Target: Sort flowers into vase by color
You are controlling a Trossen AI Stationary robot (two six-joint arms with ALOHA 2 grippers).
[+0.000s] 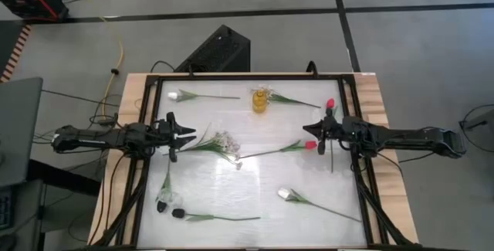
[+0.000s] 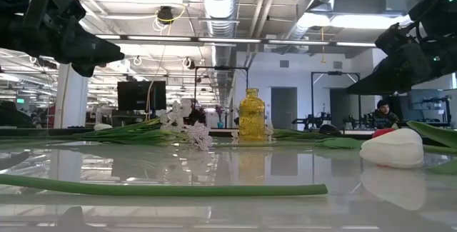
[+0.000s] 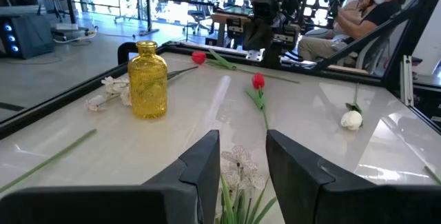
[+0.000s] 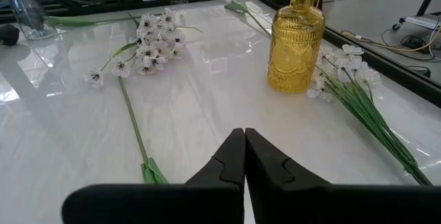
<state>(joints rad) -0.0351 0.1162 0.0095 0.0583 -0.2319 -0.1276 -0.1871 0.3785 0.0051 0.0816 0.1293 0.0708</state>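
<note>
The yellow glass vase (image 1: 261,101) (image 3: 148,79) (image 4: 296,41) stands upright near the table's far edge, with a spray of tiny white blossoms (image 4: 344,65) lying beside it. Another white spray (image 1: 224,141) (image 3: 239,163) lies mid-table. My left gripper (image 1: 193,135) (image 3: 241,138) hovers open just left of it, above the table. My right gripper (image 1: 306,130) (image 4: 244,133) is shut and hovers over a red tulip (image 1: 310,145) (image 3: 258,81), whose stem (image 4: 134,124) shows below the fingers. A second red bud (image 1: 330,104), white tulips (image 1: 174,95) (image 1: 285,195) (image 2: 391,146) and black tulips (image 1: 164,204) lie flat.
A dark frame (image 1: 147,112) borders the glossy white tabletop. One long green stem (image 2: 164,188) lies close to the near edge. Beyond the table, people (image 3: 365,7) sit in the room. The table's middle (image 1: 262,174) holds some flowers.
</note>
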